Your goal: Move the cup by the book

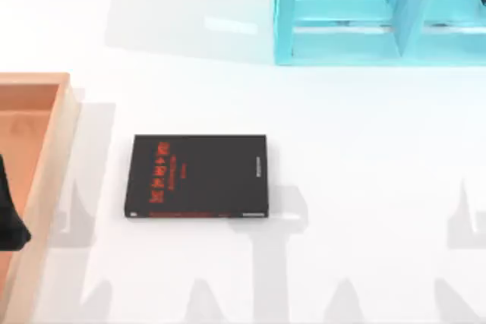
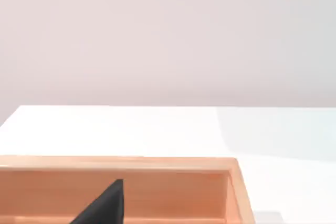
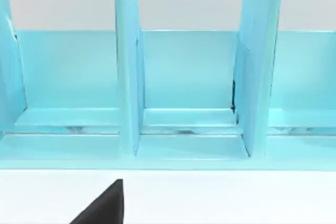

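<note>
The book (image 1: 197, 177) lies flat on the white table, a little left of the middle: black cover, red-orange lettering toward its left end, a small white mark near its right edge. The cup is out of view. My left gripper (image 1: 11, 218) is a dark shape at the table's left edge, over the wooden tray and well to the left of the book. A black part of it (image 2: 105, 205) juts in front of the tray's inner wall in the left wrist view. A black part of my right gripper (image 3: 105, 205) hangs over the white table, facing the blue shelf.
An open wooden tray (image 1: 53, 149) stands along the left edge, its wall (image 2: 157, 163) seen close up from the left wrist. A light-blue shelf with upright dividers (image 1: 357, 36) stands at the back right, its compartments (image 3: 189, 77) open toward the right wrist.
</note>
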You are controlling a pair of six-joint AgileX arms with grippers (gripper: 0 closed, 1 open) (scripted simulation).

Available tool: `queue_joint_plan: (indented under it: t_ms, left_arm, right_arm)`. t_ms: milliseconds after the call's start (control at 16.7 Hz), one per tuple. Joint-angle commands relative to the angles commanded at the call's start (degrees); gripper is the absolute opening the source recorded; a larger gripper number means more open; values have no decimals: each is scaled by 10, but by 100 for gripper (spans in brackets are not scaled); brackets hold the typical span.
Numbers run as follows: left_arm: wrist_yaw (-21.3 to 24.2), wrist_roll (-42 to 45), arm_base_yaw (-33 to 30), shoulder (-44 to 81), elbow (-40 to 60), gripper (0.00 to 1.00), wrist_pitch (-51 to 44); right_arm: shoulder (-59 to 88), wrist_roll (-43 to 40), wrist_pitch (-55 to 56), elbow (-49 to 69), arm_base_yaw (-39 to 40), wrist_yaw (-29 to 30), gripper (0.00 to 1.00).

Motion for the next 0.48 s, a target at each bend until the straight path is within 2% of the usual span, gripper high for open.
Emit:
queue_joint_plan:
  t_ms: [240,480]
  left_arm:
    - [0,0,0,0,0,100,0]
    - [0,0,0,0,0,100,0]
  right_arm:
    - [18,-18,-16,17,-3,0,100]
    - [123,-127,-104,108,-17,0,100]
